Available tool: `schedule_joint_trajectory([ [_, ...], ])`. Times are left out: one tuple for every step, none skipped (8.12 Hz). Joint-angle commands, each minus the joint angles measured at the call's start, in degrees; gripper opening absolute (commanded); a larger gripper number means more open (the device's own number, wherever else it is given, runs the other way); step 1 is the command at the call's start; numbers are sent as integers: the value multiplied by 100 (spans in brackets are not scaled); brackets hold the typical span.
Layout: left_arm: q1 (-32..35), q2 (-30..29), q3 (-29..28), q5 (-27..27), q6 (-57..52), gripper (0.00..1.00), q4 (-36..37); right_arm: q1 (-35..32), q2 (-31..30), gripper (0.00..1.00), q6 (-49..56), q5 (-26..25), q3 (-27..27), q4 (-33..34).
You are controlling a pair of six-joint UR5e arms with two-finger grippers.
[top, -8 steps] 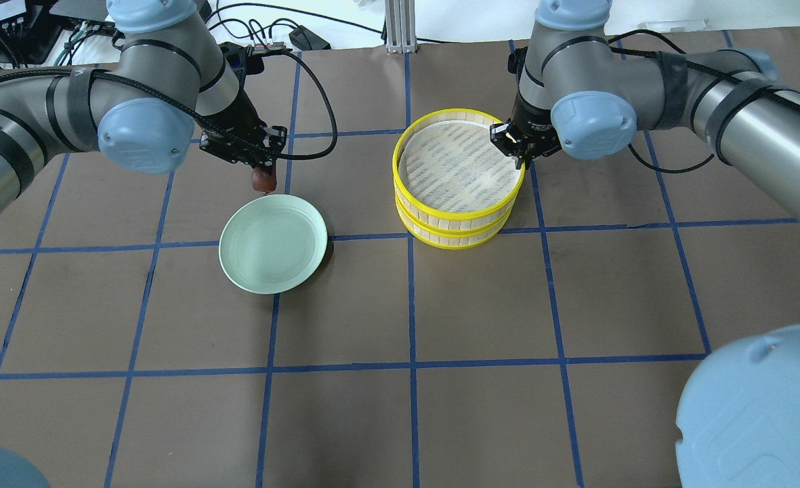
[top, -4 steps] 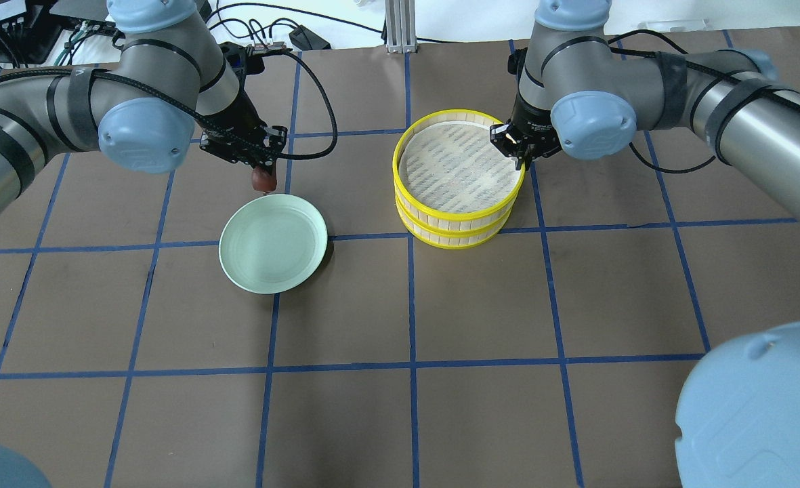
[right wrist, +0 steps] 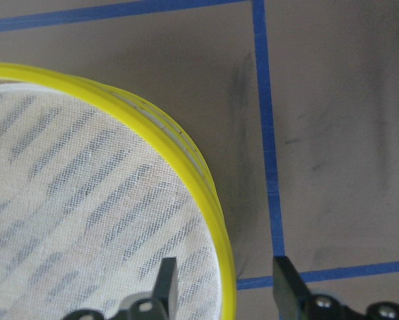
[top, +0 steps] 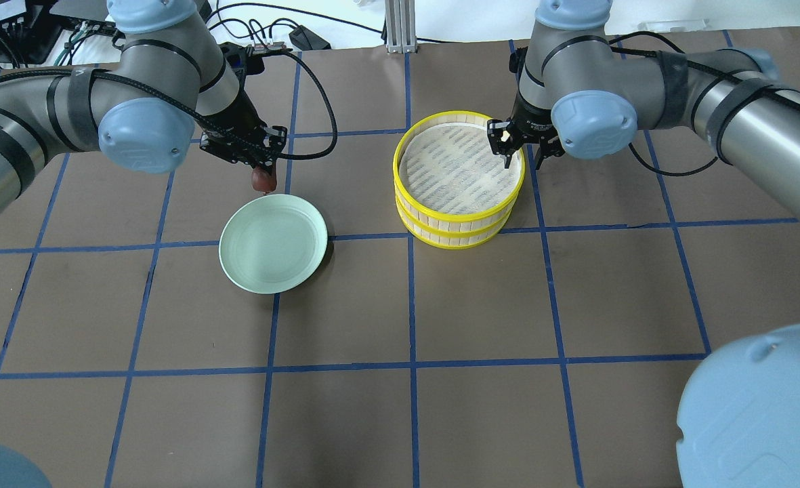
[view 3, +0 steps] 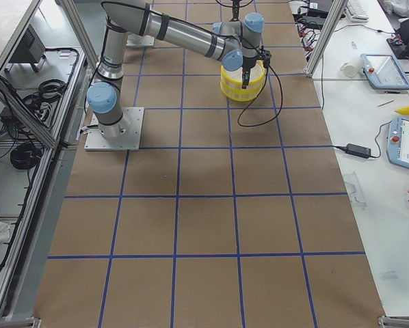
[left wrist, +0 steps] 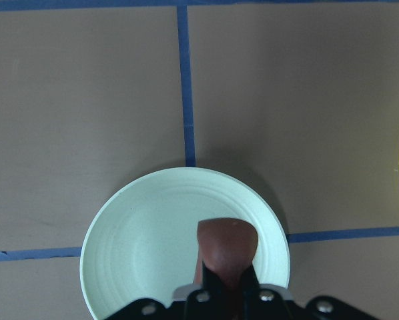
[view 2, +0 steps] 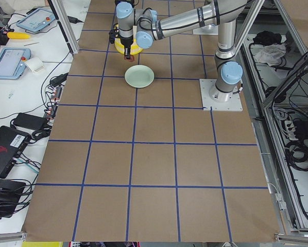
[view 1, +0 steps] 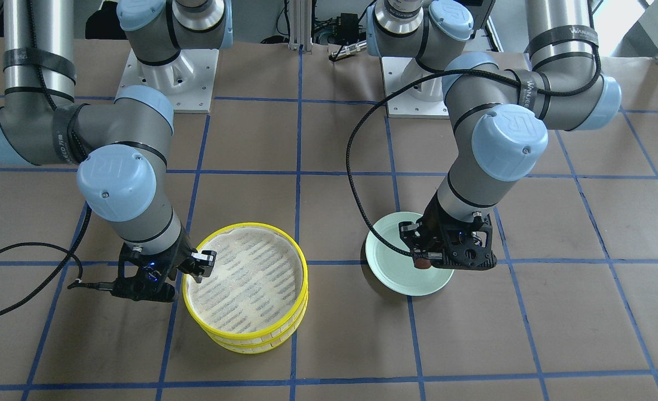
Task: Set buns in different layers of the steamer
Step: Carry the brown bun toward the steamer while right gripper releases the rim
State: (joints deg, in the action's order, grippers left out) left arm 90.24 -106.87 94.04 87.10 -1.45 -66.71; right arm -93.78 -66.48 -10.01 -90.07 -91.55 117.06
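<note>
Where the camera looks down from behind the robot, the tabletop [top: 481, 305] is covered in brown paper and divided into squares by blue tape lines [top: 411, 366]. White benches flank it in the side views, carrying a teach pendant [view 3: 406, 147] and loose cables. An aluminium post [top: 400, 27] and black cabling [top: 264, 13] stand at the far edge.

The nearest item is a pale green plate [top: 264, 251], lying flat on the tabletop. The left tool [top: 261, 165] hangs over it, clamped on the dark reddish-brown bun [top: 263, 180]. The bun is rounded and smooth, much smaller than the plate, and protrudes below the fingertips.

Farther on, to the robot's right, stands the steamer [top: 454, 217]: two round trays stacked one on the other. Each has a bright yellow rim and pale slatted sides. The top tray's whitish mesh liner shows dark streaks from the slats beneath.

The right tool [top: 521, 163] is at the steamer's far right rim, partly open and still opening. One finger is over the mesh and one outside the rim.
</note>
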Motion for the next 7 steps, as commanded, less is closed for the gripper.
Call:
schedule_joint_trajectory([
  [2, -9, 0, 0, 5, 0, 17, 9, -302, 100, 77, -20, 206, -479],
  [2, -9, 0, 0, 14, 0, 17, 61, -452, 100, 444, -55, 425, -1004],
  [19, 8, -35, -26, 40, 0, 52, 70, -706, 100, 508, -255, 662, -1497],
  [168, 9, -201, -87, 49, 0, 70, 70, -1004, 100, 509, -248, 760, -1885],
  [552, 52, -533, -88, 231, 0, 70, 70, -1329, 100, 509, -248, 761, -2124],
  [939, 53, -788, -123, 755, 0, 227, 70, -1628, 100, 526, -257, 761, -2370],
  [1195, 35, -808, -436, 1030, 0, 594, 79, -1892, 100, 622, -257, 770, -2537],
])
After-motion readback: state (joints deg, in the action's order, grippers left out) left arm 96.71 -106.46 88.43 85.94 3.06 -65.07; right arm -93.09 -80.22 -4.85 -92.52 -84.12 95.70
